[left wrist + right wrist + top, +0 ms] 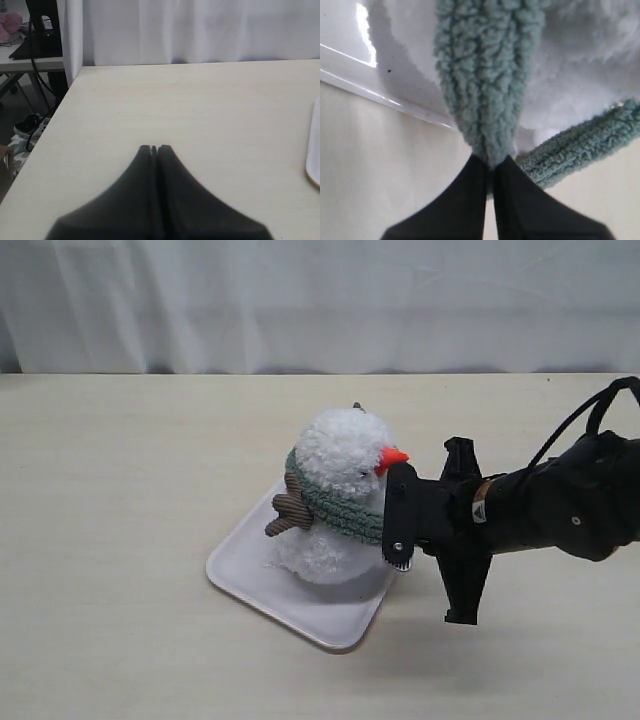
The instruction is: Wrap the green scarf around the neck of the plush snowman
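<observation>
**A:** The right claw [492,162] is clamped tight on the dull grey-green ribbed knit scarf [335,502]. Its jaws are almost together, with only pinched knit between them.

**B:** And that scarf lies round the neck of the fluffy white plush snowman [338,445], sitting on the glossy white square tray [245,575] on the pale wooden desk [120,490]. In the outside camera the band runs from the brown corduroy twig arm [290,512] across the front to the claw, just under the orange cone nose [392,458].

**A:** The wrist camera shows a second stretch of scarf crossing just beside the held one. I reckon the wrap is nearly there, and what's left is laying this end over snugly.

**B:** My advice is to draw it level, with gentle tension. That plush looks light and could tip or skid on the tray. Release only once the end rests against the body.

**A:** And the left claw [154,148]?

**B:** Pressed closed on nothing, out over the desk, well apart from the snowman.
</observation>
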You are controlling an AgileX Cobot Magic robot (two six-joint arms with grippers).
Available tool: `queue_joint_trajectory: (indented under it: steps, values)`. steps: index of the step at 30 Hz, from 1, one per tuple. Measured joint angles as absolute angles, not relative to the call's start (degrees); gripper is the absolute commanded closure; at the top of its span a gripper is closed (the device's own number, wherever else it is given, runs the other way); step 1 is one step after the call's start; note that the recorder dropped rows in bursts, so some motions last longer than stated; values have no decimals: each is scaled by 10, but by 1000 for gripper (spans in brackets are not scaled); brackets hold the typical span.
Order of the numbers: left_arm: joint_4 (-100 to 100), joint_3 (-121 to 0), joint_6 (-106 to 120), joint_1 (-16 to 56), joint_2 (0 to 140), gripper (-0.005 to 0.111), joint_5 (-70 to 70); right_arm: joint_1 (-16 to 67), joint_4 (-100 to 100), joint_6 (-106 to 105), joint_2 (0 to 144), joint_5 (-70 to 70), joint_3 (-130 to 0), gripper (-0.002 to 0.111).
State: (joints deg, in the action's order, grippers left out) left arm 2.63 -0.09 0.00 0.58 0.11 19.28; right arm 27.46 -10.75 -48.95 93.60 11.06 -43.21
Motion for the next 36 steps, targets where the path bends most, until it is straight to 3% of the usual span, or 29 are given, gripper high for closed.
queue_joint_trajectory:
  steps: [36]
  values:
    - [26,-1,0,6,1,107,193,275,-366,-488,979,123,-432,104]
